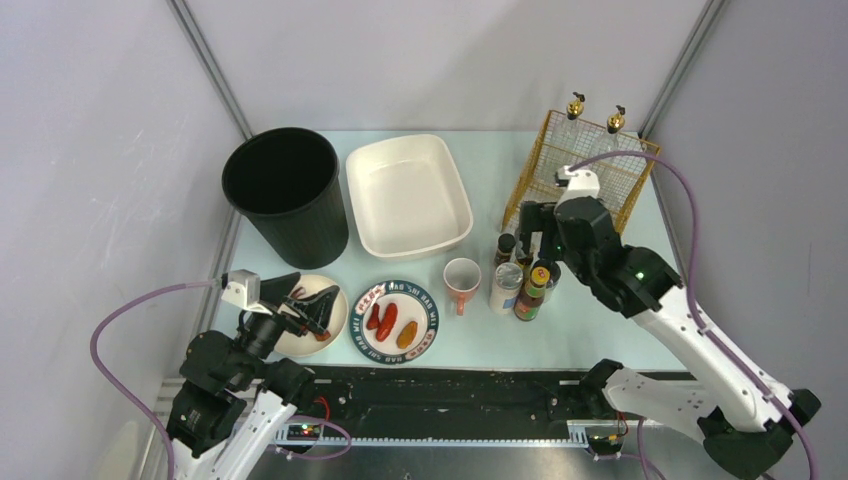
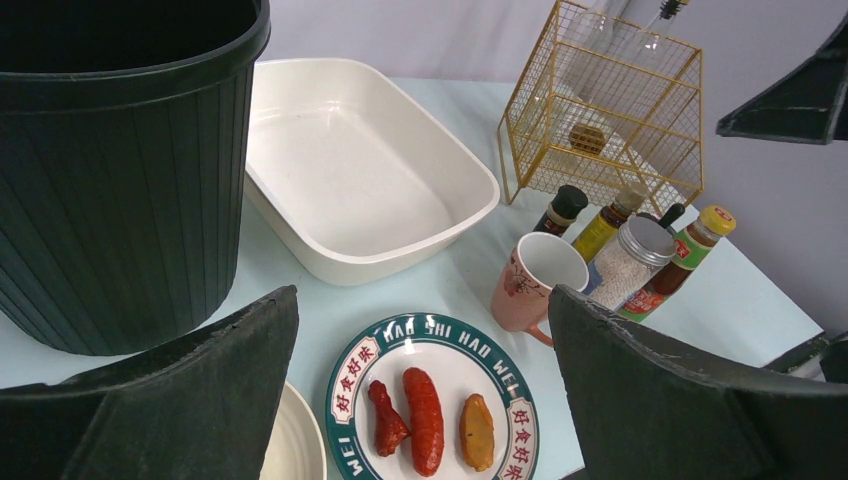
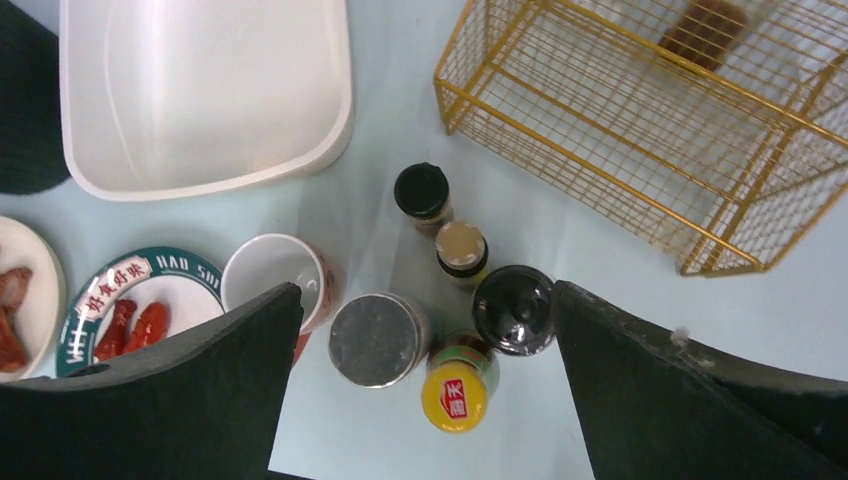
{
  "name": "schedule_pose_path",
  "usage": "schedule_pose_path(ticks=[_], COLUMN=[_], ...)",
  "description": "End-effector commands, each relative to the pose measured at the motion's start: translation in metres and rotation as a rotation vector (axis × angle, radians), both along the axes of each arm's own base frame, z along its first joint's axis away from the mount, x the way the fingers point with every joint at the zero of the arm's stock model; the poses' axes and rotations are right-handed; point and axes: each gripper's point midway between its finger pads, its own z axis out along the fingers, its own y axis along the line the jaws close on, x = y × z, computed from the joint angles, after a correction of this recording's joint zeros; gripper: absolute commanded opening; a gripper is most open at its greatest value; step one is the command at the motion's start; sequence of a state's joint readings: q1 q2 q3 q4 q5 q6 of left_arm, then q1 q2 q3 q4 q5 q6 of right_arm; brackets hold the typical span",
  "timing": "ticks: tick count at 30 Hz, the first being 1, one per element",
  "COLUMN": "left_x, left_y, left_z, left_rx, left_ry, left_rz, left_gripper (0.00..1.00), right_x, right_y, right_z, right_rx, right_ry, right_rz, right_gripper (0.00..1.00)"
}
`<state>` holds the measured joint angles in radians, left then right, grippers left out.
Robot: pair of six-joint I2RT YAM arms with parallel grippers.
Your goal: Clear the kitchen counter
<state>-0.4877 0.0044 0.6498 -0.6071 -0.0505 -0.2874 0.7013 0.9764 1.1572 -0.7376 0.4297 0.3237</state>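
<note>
Kitchen counter below right end effector, jaws wide over bottles

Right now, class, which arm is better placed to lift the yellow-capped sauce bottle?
Right: the right hand hangs open above the yellow-capped sauce bottle; the left hand is over the round white plate.

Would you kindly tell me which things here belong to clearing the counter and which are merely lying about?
Belong to the job: kitchen counter, patterned plate, white plate, mug, condiment bottles; probably black bin, white tub, wire basket as receptacles.
Lying about: only the purple cables, seemingly.
</note>
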Motion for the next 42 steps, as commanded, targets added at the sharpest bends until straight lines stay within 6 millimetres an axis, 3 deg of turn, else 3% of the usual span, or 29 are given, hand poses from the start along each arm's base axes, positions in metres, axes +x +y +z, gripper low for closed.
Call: schedule_pose_path(ticks=[1,4,8,13,17,19,28,42], left_x=[0.003,0.003,0.003,0.003,0.003,0.003,0.004,0.004], left_y=[0.001,0.0,0.0,0.001,0.002,0.002,0.002,0.002], left_z=[0.005,0.004,0.004,0.005,0.005,0.005,0.005,0.004], left_rx=[0.0,0.002,0.002,0.0,-0.002,-0.001,-0.001,0.0], left_ry=[-0.025,-0.023,-0.022,-0.026,-0.027,-0.024,-0.025,-0.023], left_rz=[0.008,0.008,0.004,0.013,0.017,0.017,0.017,0.016], left_gripper=[0.98,0.98,0.98,0.98,0.98,0.98,0.98,0.98], right_x=[-0.017,-0.025,-0.036,-0.047,-0.057,-0.059,-0.057,-0.045], right_y=[-0.02,-0.039,-0.035,-0.04,-0.039,-0.034,-0.023,-0.025], right_z=[0.004,-0.013,-0.025,-0.045,-0.057,-0.06,-0.076,-0.092], right_rx=[0.093,0.091,0.111,0.081,0.059,0.064,0.01,-0.084], right_ry=[0.03,0.087,0.161,0.256,0.322,0.336,0.37,0.384], right_rz=[-0.09,-0.188,-0.157,-0.205,-0.201,-0.18,-0.152,-0.198], right_gripper=[0.99,0.99,0.93,0.93,0.84,0.86,0.89,0.66])
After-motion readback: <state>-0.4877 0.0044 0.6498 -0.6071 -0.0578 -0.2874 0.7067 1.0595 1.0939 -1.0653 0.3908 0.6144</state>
